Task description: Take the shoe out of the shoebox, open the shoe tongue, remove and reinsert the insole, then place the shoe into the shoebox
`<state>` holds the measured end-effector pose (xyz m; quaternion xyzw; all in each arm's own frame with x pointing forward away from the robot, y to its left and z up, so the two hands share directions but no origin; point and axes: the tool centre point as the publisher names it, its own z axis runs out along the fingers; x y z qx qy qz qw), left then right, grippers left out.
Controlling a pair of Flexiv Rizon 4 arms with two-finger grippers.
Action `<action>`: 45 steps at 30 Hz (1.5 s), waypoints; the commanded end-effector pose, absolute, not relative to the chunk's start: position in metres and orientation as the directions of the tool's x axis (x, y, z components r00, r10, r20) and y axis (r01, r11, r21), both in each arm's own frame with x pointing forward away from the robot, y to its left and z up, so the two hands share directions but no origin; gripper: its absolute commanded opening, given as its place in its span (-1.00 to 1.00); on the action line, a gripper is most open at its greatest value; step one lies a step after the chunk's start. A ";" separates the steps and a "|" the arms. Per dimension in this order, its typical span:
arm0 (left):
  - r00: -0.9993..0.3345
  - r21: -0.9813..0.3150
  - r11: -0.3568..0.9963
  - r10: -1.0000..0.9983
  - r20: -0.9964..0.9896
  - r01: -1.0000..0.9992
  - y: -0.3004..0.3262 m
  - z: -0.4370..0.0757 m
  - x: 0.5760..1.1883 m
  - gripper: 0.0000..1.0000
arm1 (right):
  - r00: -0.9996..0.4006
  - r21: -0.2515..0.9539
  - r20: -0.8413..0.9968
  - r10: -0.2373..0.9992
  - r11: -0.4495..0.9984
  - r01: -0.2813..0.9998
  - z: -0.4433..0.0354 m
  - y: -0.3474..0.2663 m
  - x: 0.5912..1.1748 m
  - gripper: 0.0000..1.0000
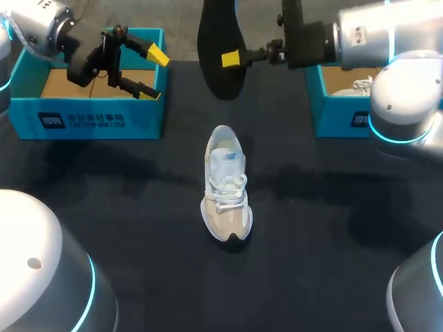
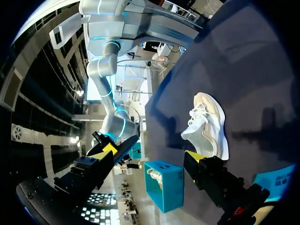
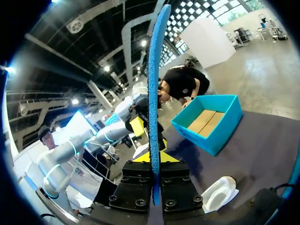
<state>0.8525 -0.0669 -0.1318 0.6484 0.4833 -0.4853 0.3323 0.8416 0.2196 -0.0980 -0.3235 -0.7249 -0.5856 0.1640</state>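
Dangling from the right pincer (image 1: 232, 59) is the black insole (image 1: 218, 77). It is out of the shoe and up in the air, stood on edge, with the two yellow tips clenched on it from either side (the right wrist view shows it as a thin blue-edged blade rising from between the fingers). Below that pincer and a little nearer the robot, the white-and-beige sneaker (image 1: 226, 183) sits on its sole on the dark table (image 1: 124, 207). Its toe points toward the robot and nothing touches it. The laces lie loose, though I can't tell how wide the mouth gapes.

Over on the other side, the left pincer (image 1: 154, 72) hangs well apart from the sneaker, fingers spread wide with nothing between them. The blue shoebox (image 1: 90, 119) lies under and beside it, brown cardboard floor showing. Beside the right arm stands a second shoebox (image 1: 339, 114), with another white shoe (image 1: 358, 86) inside.

So where are we? By my reading the removal half is done and reinsertion is the step in hand. The next move is to bring the insole down over the sneaker's opening, tip it so the toe end leads, and slide it in along the footbed. The sneaker is light and unheld, so it may well skid or tip. The free left pincer would do well to steady the heel or hold the tongue back first. Boxing the sneaker comes after that.
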 end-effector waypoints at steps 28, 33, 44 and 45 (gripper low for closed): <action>-0.039 -0.123 -0.224 0.344 -0.938 0.967 -0.066 -0.208 0.882 1.00 | -0.758 0.766 0.583 0.291 0.113 0.633 -0.215 0.244 0.879 -1.00; -0.044 -0.128 -0.216 0.354 -0.934 0.968 -0.066 -0.208 0.882 1.00 | -0.758 0.771 0.582 0.293 0.097 0.629 -0.216 0.243 0.876 -1.00; -0.044 -0.128 -0.216 0.354 -0.934 0.968 -0.066 -0.208 0.882 1.00 | -0.758 0.771 0.582 0.293 0.097 0.629 -0.216 0.243 0.876 -1.00; -0.044 -0.128 -0.216 0.354 -0.934 0.968 -0.066 -0.208 0.882 1.00 | -0.758 0.771 0.582 0.293 0.097 0.629 -0.216 0.243 0.876 -1.00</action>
